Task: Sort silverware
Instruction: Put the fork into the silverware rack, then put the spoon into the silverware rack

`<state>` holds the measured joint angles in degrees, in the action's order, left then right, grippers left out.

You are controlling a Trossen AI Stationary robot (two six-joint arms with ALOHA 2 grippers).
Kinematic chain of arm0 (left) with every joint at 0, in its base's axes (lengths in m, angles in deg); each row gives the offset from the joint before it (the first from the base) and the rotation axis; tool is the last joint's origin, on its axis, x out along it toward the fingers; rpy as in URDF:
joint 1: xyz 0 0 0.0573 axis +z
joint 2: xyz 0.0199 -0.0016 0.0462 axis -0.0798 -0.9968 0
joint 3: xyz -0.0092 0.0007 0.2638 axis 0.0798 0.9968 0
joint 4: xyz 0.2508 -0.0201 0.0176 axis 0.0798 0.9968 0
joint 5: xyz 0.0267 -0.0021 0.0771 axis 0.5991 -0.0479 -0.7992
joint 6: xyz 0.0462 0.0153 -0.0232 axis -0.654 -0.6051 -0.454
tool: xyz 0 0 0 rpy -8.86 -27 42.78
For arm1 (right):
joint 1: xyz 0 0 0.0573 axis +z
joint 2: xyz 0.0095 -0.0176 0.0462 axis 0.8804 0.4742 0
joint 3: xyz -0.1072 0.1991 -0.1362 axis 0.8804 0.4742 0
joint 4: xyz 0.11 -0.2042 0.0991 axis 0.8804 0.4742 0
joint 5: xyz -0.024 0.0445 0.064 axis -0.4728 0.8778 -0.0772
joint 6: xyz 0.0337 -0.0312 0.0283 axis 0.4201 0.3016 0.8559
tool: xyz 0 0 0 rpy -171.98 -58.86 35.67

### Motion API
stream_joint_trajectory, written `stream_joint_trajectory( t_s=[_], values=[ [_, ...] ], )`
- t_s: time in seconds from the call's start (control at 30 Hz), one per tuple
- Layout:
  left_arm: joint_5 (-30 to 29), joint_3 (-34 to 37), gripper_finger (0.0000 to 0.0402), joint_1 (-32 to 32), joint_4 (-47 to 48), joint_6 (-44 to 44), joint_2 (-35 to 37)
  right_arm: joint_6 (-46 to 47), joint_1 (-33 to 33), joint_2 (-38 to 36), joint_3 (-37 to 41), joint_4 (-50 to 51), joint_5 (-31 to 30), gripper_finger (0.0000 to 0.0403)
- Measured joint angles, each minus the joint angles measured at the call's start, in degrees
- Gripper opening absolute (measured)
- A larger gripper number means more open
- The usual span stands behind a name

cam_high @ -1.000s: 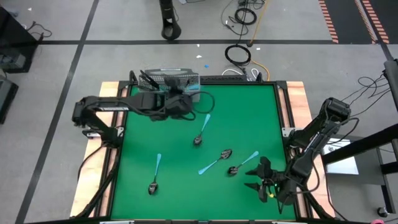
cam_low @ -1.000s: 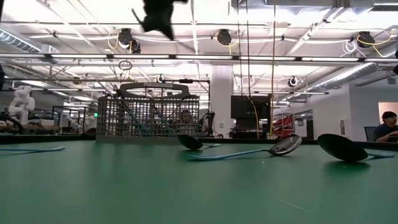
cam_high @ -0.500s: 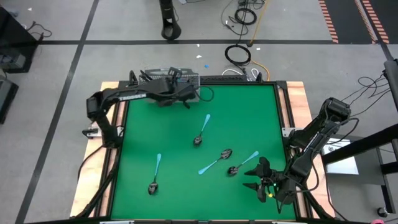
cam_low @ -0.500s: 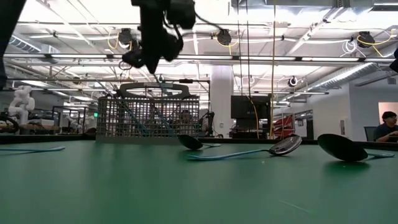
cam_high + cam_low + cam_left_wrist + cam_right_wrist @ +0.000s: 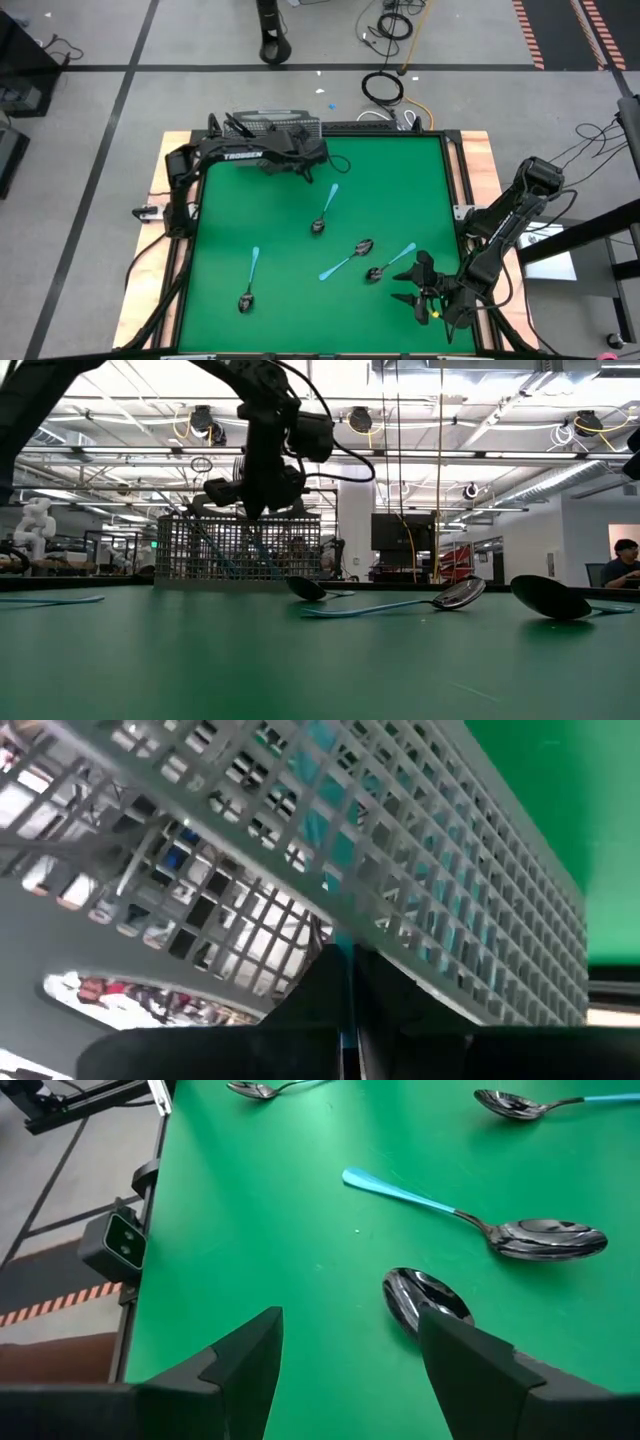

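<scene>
1. Whereas a second ago the left gripper (image 5: 303,160) hung over the mat just short of the wire-mesh basket (image 5: 262,125), it has since come down over the basket's middle at the table's far edge; fingers pinched together on a thin light blue handle, seen in the left wrist view. Judgement: a drop into the basket is about due.
2. Right gripper (image 5: 412,286): waiting at the near right corner, jaws spread wide, empty.
3. Silverware on the green mat (image 5: 280,240): four spoons with dark bowls and light blue handles, lying flat.
4. Locations: one spoon (image 5: 325,210) at centre; a pair (image 5: 375,260) just beside the right gripper; one (image 5: 249,281) near left.
</scene>
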<state>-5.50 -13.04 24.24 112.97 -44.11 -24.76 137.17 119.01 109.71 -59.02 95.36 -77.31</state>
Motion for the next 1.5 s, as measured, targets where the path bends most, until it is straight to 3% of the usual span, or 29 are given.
stream_joint_trajectory(
  t_s=[0.1,0.67,0.97,1.17,1.27,1.5],
  values=[
    [-0.1,-0.1,0.0012,0.0,-0.4,-0.9,-0.6,-0.1,0.0,0.0,0.0,0.5,0.0,0.0224],
    [0.4,0.0,0.0126,0.5,-5.9,1.2,0.5,0.6,0.0,0.0,0.0,1.0,0.0,0.0224],
    [13.0,-2.1,0.0137,2.7,-7.8,11.0,10.8,0.5,0.0,0.0,0.0,1.1,0.0,0.0224],
    [36.6,-2.2,0.0137,4.5,-14.3,25.4,15.4,0.6,0.0,0.0,0.0,1.1,0.1,0.0224],
    [44.2,-2.1,0.0137,5.2,-15.1,29.7,14.9,1.4,0.0,0.0,-0.1,0.8,0.1,0.0224],
    [44.0,-1.2,0.0137,4.3,-19.9,30.7,11.0,1.6,0.0,0.0,-0.1,0.6,0.3,0.0224]
  ],
)
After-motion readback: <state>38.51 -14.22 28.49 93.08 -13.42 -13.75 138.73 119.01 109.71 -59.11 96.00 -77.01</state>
